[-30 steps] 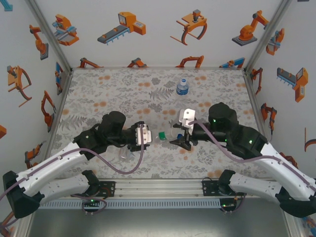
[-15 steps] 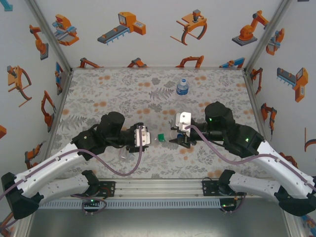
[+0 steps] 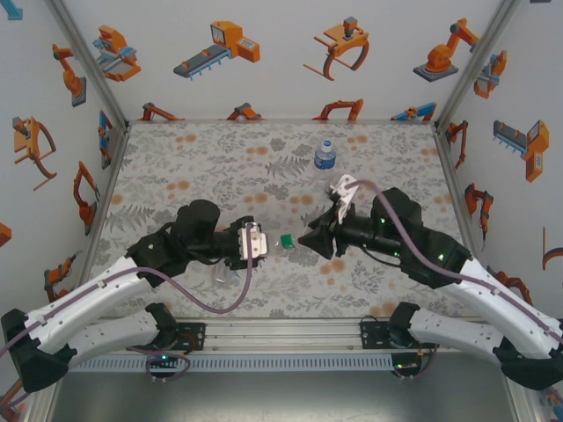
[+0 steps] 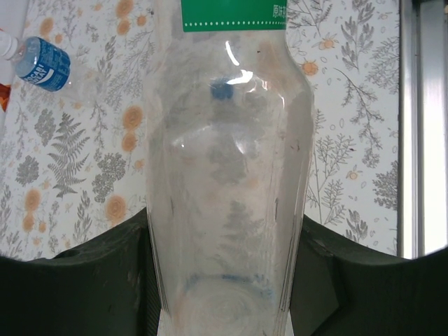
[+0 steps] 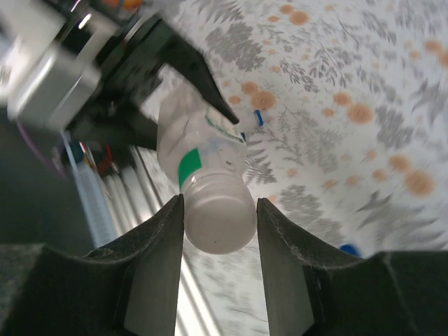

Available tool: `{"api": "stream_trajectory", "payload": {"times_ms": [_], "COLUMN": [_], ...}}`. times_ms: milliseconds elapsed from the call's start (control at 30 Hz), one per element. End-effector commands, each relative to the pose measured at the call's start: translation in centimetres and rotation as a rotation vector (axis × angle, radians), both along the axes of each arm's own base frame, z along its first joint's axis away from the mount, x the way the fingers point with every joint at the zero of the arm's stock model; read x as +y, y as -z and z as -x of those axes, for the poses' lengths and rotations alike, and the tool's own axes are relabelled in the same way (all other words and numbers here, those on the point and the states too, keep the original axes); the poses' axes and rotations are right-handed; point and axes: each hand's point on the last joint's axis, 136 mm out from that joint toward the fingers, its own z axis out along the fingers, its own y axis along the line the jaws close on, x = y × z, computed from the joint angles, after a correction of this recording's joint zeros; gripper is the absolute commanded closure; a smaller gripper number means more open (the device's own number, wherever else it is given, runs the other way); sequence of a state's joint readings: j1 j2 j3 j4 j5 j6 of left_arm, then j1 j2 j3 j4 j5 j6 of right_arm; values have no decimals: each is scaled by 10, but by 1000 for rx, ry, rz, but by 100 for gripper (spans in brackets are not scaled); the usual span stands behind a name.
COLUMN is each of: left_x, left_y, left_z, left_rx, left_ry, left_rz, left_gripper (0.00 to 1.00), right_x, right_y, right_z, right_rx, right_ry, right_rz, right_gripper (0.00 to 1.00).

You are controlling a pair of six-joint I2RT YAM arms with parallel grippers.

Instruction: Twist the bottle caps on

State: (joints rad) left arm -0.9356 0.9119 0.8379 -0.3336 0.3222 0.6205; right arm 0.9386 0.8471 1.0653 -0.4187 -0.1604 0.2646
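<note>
A clear bottle with a green label band [image 4: 224,175] lies level between the fingers of my left gripper [image 4: 224,280], which is shut on its body. In the top view this bottle [image 3: 285,241] points right from my left gripper [image 3: 266,243] toward my right gripper [image 3: 307,237]. On the bottle's neck sits a white cap [image 5: 218,222], and my right gripper [image 5: 219,210] is shut on it, one finger on each side. The green-labelled bottle [image 5: 190,157] runs back to the left gripper [image 5: 119,84]. Another bottle, with a blue label and a white cap [image 3: 325,156], stands upright at the back.
The blue-label bottle [image 4: 42,63] also appears at the upper left of the left wrist view. Something clear [image 3: 223,277] lies on the table under my left arm. An aluminium rail [image 3: 281,334] runs along the near table edge. Walls close in the left, right and back.
My right wrist has rolled while staying at the bottle's mouth, swinging its white camera mount up and toward the back. The left gripper and the bottle have barely moved.
</note>
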Motion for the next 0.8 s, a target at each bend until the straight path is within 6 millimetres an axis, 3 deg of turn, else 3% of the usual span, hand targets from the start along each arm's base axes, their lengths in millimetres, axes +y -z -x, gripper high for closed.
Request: {"api": "stream_trajectory", "payload": {"times_ms": [0,167,300,433,567,667,767], "left_x": [-9,-17,-20,-21,-18,-18,-17], "left_y": [-36,-40,-39,-35,-33,-30,-29], "left_z": [-9,-16,-17,-15,-11,-6,1], "left_rx": [-81,-94,-94,-81,-64,-45,-17], "left_ry": [-23,-29,-18,-3,11,28,58], "left_rz": [150,173,161,127,100,87,80], "left_gripper": [100,100,100,100,100,100,100], "right_x": [-29,-37,-28,-33,-47,-45,-32], "right_y": [24,68,59,29,-7,-34,-50], "right_z": [-37,-37,-37,-40,-40,-26,2], "right_rx": [436,855,860,627,324,71,-156], "right_ry": [432,646,616,543,471,321,87], "right_rz": [-252,-432,-407,-322,-271,-215,-115], "right_gripper": [100,100,100,77,66,59,53]}}
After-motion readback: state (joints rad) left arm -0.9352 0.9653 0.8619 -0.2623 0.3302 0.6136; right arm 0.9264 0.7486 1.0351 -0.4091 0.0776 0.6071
